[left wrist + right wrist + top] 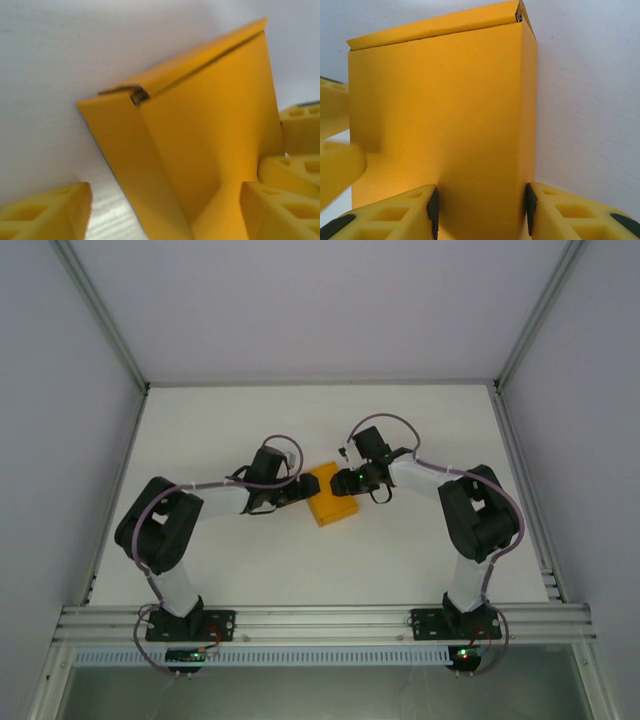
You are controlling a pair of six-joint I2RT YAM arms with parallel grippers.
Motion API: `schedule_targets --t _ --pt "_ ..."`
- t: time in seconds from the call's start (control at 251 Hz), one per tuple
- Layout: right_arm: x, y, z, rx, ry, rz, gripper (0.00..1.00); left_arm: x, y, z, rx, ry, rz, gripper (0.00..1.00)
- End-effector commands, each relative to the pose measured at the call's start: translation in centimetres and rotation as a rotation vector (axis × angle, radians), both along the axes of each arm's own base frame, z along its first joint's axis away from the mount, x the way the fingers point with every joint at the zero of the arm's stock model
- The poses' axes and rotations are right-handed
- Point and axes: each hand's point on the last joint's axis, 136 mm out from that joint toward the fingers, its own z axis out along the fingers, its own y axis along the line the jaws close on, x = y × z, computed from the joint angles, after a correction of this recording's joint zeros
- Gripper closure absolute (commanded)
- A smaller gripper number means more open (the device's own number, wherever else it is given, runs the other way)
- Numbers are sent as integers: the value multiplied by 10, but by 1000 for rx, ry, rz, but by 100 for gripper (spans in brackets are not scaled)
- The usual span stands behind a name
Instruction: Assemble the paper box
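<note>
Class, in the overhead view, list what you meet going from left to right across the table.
left arm → left gripper → paper box → right gripper → right arm

From where I stand, no lettering, label, brand mark, number or sign is readable anywhere. The paper box [440, 115] shows only plain orange-yellow card on the faces turned my way.
</note>
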Motion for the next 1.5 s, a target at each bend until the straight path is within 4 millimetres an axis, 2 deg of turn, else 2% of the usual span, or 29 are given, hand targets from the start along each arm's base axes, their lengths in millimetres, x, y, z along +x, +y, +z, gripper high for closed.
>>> schedule_targets --t 0.0,0.144,0.311,0.467,0.519,0.595,0.798,0.91,1.006,1.121,1.253,1.405,1.497 --pt "-23 -24 -38 -160 115 -40 52 -18 9 6 44 16 -18 16" --pt "-24 -24 -38 -158 121 -51 53 -34 0 11 -4 17 -54 17" --pt "-25 -23 -38 -157 123 -50 53 -47 -11 5 -39 45 -97 27" --pt "-26 -22 -38 -156 125 -48 53 -42 -20 -2 -72 55 -101 38" --pt "-27 -23 -39 -157 130 -47 53 -40 -23 -3 -79 54 -101 38" --pt "-28 -23 -39 -157 134 -46 54 -37 -24 -10 -67 64 -98 40" --pt "-31 -23 -41 -153 143 -43 56 -30 -25 -22 -51 72 -81 52" --pt "-32 -23 -42 -154 148 -41 56 -29 -25 -25 -51 77 -76 62" --pt "-32 -23 -42 -155 148 -42 56 -29 -24 -28 -43 78 -68 76" --pt "-34 -23 -43 -150 154 -41 56 -29 -22 -30 -43 85 -58 84" --pt "-34 -23 -44 -147 156 -43 56 -30 -21 -34 -42 92 -53 100" --pt "-31 -23 -42 -146 151 -50 56 -31 -20 -35 -39 102 -50 100" --pt "-24 -23 -37 -144 129 -42 56 -32 -20 -29 -42 93 -54 100"
